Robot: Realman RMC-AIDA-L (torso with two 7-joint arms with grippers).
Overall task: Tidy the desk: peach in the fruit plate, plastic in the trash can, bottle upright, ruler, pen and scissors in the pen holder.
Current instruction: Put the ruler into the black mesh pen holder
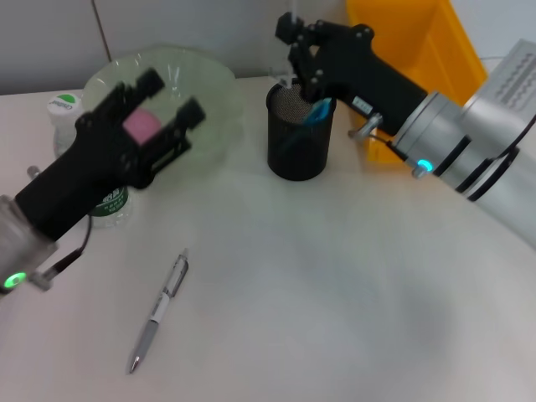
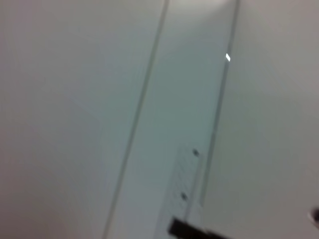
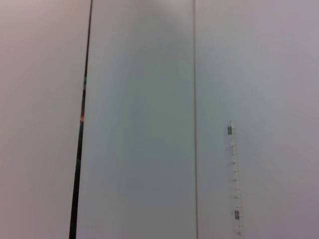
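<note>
Far left: bottle (image 1: 88,159) upright, white cap up, mostly hidden behind the left arm. Left gripper (image 1: 159,102) raised in front of the glass fruit plate (image 1: 213,92), fingers spread wide, nothing between them; pink seen through the gap looks like the peach (image 1: 140,124) sitting in the plate, not gripped. Below and toward the near edge of the desk (image 1: 335,293): pen (image 1: 159,310) lying flat, alone, long axis on a diagonal, tip toward the near left, clip end toward the far right. Probably the next target: well apart from both grippers but clearly nearer the left one, down and back along that arm's line. Would call for lowering, and turning the wrist so the fingers close across the barrel. Centre: black mesh pen holder (image 1: 297,138) upright, blue handle already inside, likely the scissors. Right gripper (image 1: 297,42) hovering just above the holder's far rim; closed, holding the clear ruler. Far right: yellow trash can (image 1: 427,50) behind the right arm. Both wrist views show mostly blank wall panels, with the clear ruler's markings in the right one.
</note>
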